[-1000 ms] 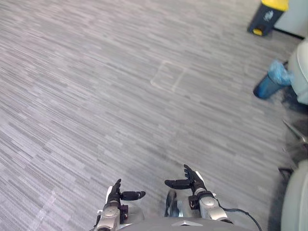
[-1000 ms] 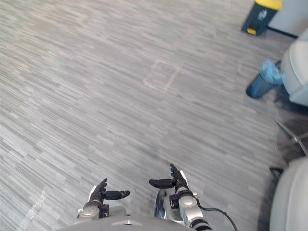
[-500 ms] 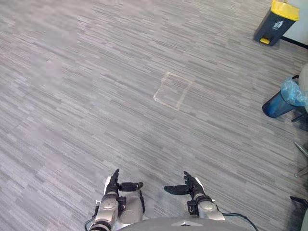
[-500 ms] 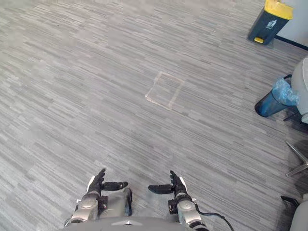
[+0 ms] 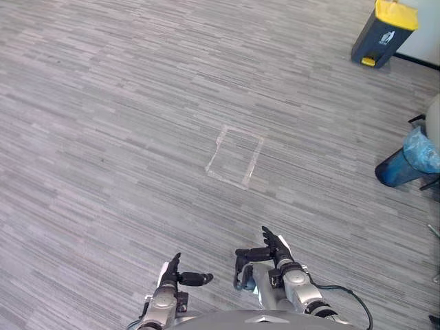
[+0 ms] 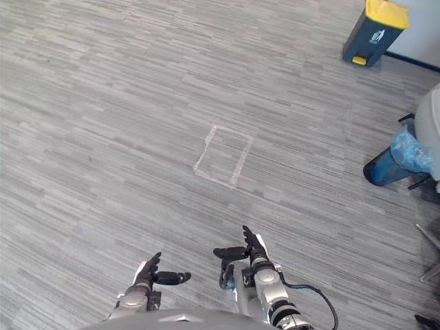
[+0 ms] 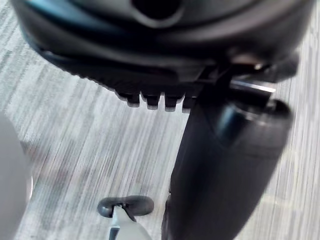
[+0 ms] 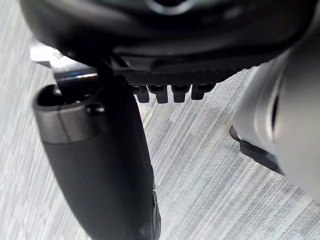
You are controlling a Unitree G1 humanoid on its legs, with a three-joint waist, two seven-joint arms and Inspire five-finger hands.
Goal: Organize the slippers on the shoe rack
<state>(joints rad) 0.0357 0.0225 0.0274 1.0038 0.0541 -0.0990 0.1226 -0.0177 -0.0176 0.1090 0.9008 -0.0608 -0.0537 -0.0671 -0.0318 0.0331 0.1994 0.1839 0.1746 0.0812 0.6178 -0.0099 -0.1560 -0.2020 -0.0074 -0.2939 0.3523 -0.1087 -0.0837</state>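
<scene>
Both hands hang low in front of me over grey striped carpet (image 5: 124,137). My left hand (image 5: 168,272) is open, fingers straight and thumb held out to the side, with nothing in it. My right hand (image 5: 276,250) is open too, thumb pointing inward, also holding nothing. In the left wrist view the thumb (image 7: 225,165) juts out below a row of straight fingertips (image 7: 155,100), with carpet beyond. The right wrist view shows the same pose: thumb (image 8: 100,165) out, fingertips (image 8: 170,91) straight, carpet behind.
A taped square outline (image 5: 234,157) marks the floor ahead. A dark bin with a yellow lid (image 5: 382,31) stands at the far right. A blue bin with a plastic bag (image 5: 405,161) sits at the right edge beside a grey chair (image 6: 432,117).
The whole picture has shifted, so the camera has moved; the taped square now sits lower and the grey chair has slid toward the right edge. Both hands stay open in the same pose.
</scene>
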